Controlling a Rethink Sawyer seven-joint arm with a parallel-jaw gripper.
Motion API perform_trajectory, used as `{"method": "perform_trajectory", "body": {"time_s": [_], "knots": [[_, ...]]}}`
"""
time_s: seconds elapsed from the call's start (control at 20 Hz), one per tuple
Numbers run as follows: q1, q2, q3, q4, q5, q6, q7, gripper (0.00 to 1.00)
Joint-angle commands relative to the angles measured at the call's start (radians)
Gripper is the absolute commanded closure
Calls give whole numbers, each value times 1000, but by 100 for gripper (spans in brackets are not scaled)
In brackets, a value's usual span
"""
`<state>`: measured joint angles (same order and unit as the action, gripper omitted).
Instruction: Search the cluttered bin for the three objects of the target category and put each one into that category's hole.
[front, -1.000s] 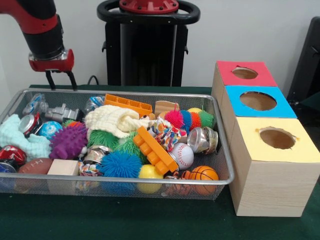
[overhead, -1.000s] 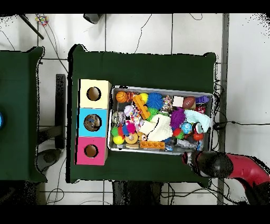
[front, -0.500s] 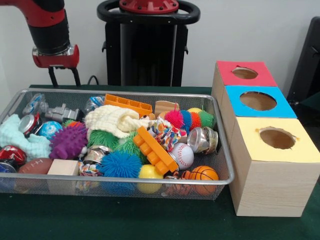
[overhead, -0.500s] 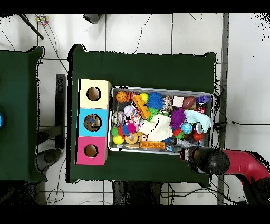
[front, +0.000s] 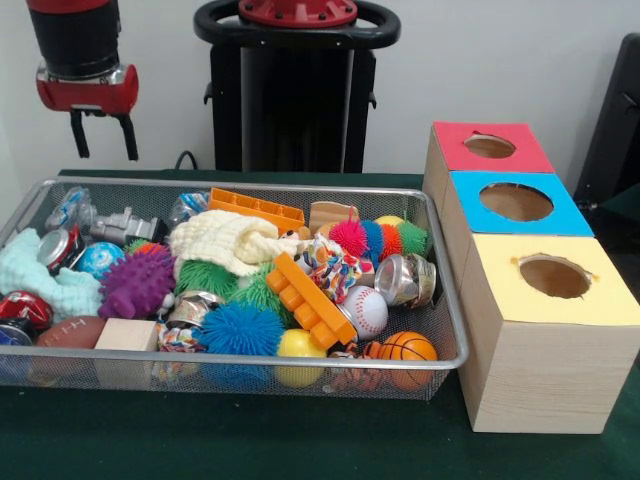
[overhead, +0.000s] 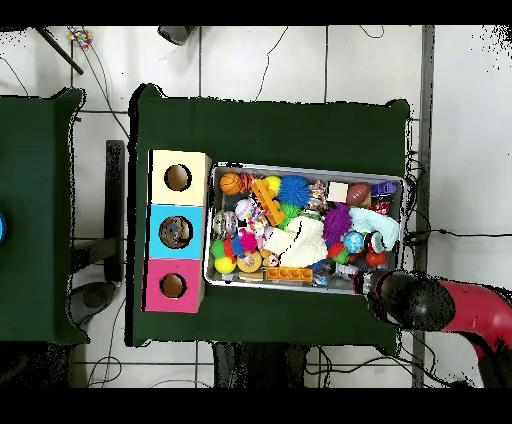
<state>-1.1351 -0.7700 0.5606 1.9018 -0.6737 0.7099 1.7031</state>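
Bin (front: 440, 300): wire mesh, on the green surface (front: 250, 440), heaped with toys, among them a baseball (front: 366, 310), a basketball (front: 408, 348) and a purple spiky ball (front: 136, 283).
Boxes: red (front: 490, 147), blue (front: 515, 203) and yellow (front: 552, 278), each with a hole, just beside the bin.
Pincer (front: 100, 152): fingers apart, empty, above the bin's far corner.

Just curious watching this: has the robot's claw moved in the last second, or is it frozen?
Yes. In the front view the gripper has risen, away from the wire bin's far rim.
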Motion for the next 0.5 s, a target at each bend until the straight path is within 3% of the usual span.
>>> {"method": "perform_trajectory", "body": {"time_s": [0.05,0.5], "knots": [[-17,30,-6,-75,8,-62,-13,0],[-52,112,18,-202,9,-11,-94,0]]}}
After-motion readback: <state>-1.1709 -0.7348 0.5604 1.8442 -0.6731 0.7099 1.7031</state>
